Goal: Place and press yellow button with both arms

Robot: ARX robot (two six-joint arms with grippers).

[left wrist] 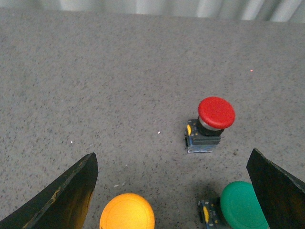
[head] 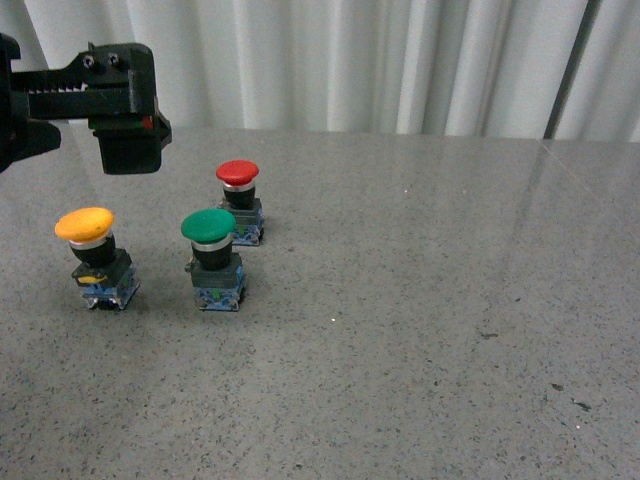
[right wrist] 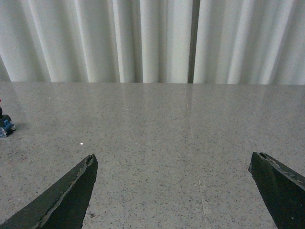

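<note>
**Setting:** robot test bench, laboratory type.

**Evidence:**
- Tabletop [head: 420, 340]: one grey speckled slab with a stone look and a slight gloss. It fills the front view out to its far edge.
- Backdrop: a white pleated curtain [head: 350, 60] hangs just behind that edge and screens off the room. It also runs across the right wrist view.
- Items on the slab: three industrial pushbuttons standing as loose parts, grouped at the left. They are the yellow button [head: 88, 252], a green-capped button [head: 211, 255] and a red-capped button [head: 239, 198].
- Equipment: the black left arm [head: 120, 92], with a toothed rail on it, hangs above the slab at the upper left.
</note>
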